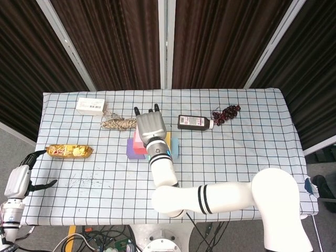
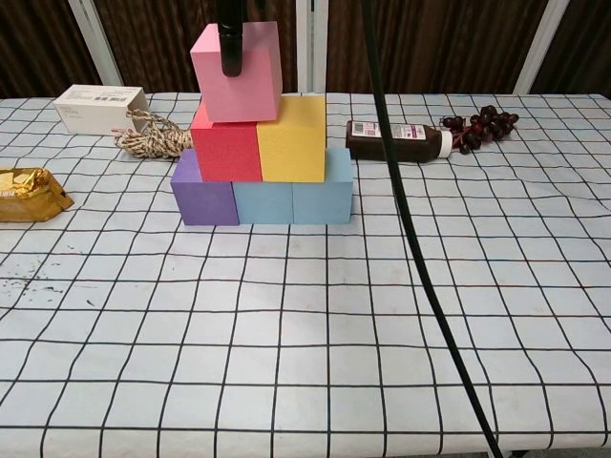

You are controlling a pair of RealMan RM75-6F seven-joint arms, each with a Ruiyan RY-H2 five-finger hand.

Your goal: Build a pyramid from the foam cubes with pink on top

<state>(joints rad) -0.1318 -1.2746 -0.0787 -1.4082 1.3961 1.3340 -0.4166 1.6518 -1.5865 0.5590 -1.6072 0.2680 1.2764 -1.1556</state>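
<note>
Matt, porous-looking foam pink cube [image 2: 237,72] above a checked cloth tablecloth [image 2: 286,315]; snack packet [image 2: 29,194] seemingly glossy foil.

A checked tablecloth [image 2: 305,334] is laid over the table; on it are seen a purple cube [image 2: 202,196], two blue cubes [image 2: 291,201], a white box [image 2: 98,106], coiled rope [image 2: 151,141], a gold packet [image 2: 27,194], a dark bottle [image 2: 393,140] and grapes [image 2: 480,125].

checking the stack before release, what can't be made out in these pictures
- Head view: the right hand covers most of the pink cube and the stack.
- Chest view: the top edge cuts that hand off, so its grip is unclear.
- Both views: the dark bottle's label is too small to read.
</note>
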